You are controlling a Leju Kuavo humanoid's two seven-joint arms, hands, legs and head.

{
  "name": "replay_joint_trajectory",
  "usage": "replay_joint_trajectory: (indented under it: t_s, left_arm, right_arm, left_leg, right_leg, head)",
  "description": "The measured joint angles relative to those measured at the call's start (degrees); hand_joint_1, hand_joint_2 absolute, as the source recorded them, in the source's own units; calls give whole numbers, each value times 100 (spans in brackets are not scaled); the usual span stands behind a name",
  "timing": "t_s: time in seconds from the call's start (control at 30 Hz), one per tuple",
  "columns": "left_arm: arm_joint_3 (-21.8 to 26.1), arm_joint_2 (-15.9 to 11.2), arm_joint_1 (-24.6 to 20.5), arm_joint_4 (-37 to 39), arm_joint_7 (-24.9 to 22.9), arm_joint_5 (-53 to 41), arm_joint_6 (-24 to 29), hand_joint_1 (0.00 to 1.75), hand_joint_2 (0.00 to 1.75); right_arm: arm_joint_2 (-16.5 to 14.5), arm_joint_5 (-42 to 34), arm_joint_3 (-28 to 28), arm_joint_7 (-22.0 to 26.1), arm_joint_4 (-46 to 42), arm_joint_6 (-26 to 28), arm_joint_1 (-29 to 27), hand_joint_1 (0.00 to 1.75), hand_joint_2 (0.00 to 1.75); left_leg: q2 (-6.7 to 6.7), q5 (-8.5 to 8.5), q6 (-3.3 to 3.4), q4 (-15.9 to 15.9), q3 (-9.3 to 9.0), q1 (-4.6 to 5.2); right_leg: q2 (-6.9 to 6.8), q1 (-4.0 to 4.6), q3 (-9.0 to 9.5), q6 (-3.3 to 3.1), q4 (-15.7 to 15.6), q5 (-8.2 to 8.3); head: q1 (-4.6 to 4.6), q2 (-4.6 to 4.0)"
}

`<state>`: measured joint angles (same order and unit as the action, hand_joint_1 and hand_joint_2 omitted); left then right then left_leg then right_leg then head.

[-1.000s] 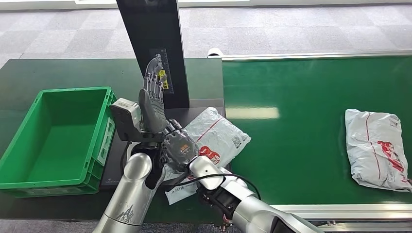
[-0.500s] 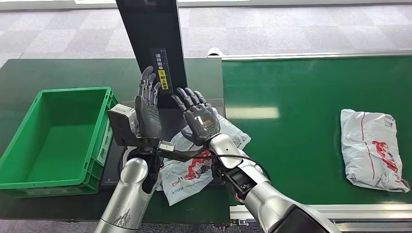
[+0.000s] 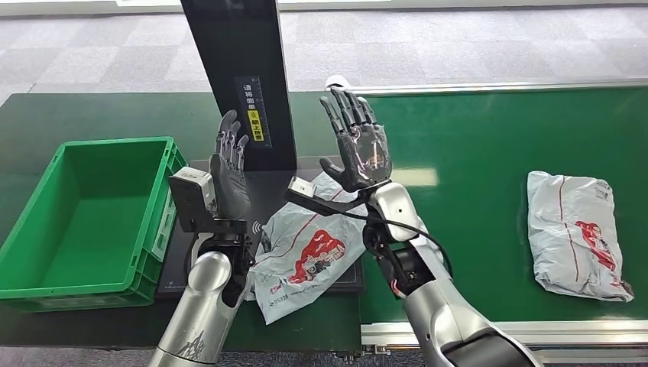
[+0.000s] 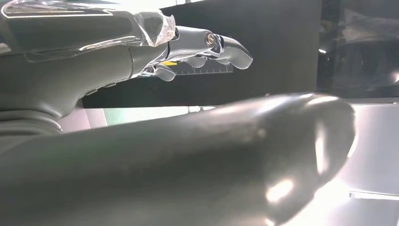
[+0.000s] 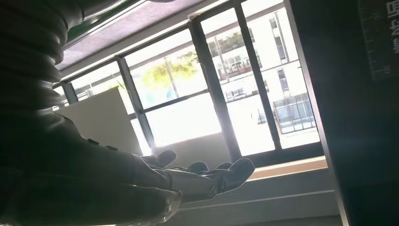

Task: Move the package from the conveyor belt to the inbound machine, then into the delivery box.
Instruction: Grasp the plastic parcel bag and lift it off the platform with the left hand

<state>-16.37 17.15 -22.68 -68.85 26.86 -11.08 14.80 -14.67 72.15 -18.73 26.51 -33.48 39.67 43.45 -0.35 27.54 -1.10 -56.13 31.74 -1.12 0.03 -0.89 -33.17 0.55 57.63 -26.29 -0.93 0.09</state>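
A white plastic package with red print (image 3: 306, 256) lies flat on the black platform of the inbound machine (image 3: 350, 279), one corner hanging over its front edge. My right hand (image 3: 358, 149) is raised above the package, palm facing away and fingers spread, holding nothing. My left hand (image 3: 229, 176) stands upright at the package's left side, fingers straight, also holding nothing; its fingers (image 4: 214, 44) and thumb show in the left wrist view. A second white package (image 3: 577, 233) lies on the green conveyor belt (image 3: 474, 206) at the far right.
The green delivery box (image 3: 92, 218) stands open on the dark table left of the machine. The machine's black upright column (image 3: 244, 76) rises just behind my left hand. The belt's metal rail (image 3: 489, 330) runs along the near edge. The right wrist view faces bright windows (image 5: 188, 108).
My right hand let go of the package and rose up and to the right, opening with its palm facing away. The package now lies flat on the platform. The far package drifted left along the belt.
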Motion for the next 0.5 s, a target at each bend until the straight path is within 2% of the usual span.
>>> replay_joint_trajectory:
  t_s: [0.1,0.17,0.23,0.3,0.4,0.5]
  left_arm:
    - [13,-9,26,-2,-14,-24,73,0,0]
    - [29,-23,65,-10,-24,-26,132,0,0]
    - [49,-47,110,-27,-39,-26,179,0,87]
    - [68,-80,161,-43,-47,-25,211,0,175]
    - [91,-130,237,-47,-42,-25,271,0,175]
    - [116,-178,301,-33,-13,-34,313,0,175]
  right_arm:
    - [0,-144,271,219,-101,0,-90,0,175]
    - [6,-697,499,516,-164,-14,-171,0,175]
    - [50,-1690,706,786,-270,-178,-275,0,175]
    - [155,-2920,826,843,-527,-682,-437,0,175]
    - [356,-4581,943,646,-1079,-1714,-758,0,175]
    - [549,-5380,1006,477,-1540,-2229,-1042,0,175]
  left_leg:
    - [-1,0,0,0,0,0]
    - [-2,0,0,0,0,0]
    - [-3,0,0,0,1,0]
    - [-4,1,0,0,1,1]
    - [-2,2,1,-1,2,1]
    - [-3,2,1,0,3,1]
  right_leg:
    - [0,0,0,0,0,0]
    - [0,0,0,0,0,0]
    - [-1,0,0,0,0,0]
    - [-1,-1,0,0,-1,0]
    - [-1,-2,-1,0,-1,0]
    - [-1,-2,-3,0,-2,0]
  head:
    - [-1,0]
    - [-1,0]
    - [-1,0]
    - [1,0]
    - [0,0]
    - [-1,0]
